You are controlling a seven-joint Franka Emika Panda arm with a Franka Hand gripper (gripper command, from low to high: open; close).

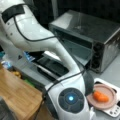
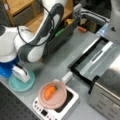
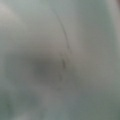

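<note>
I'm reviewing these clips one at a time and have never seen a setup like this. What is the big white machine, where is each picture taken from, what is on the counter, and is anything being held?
The white machine is a robot arm, a Franka Panda, built from jointed segments. Two pictures come from cameras standing off the arm, looking at the counter from different sides. The third comes from a camera on the arm's wrist and shows only a grey-green blur, so nothing can be read from it.

On the grey counter stands a toaster oven with its door folded down open. Beside it, in both front views, a pink plate rests on a small white kitchen scale, and an orange carrot lies on the plate. In a front view a teal disc lies by the arm's base.

The gripper does not show in any picture, so I cannot say whether anything is held.
</note>
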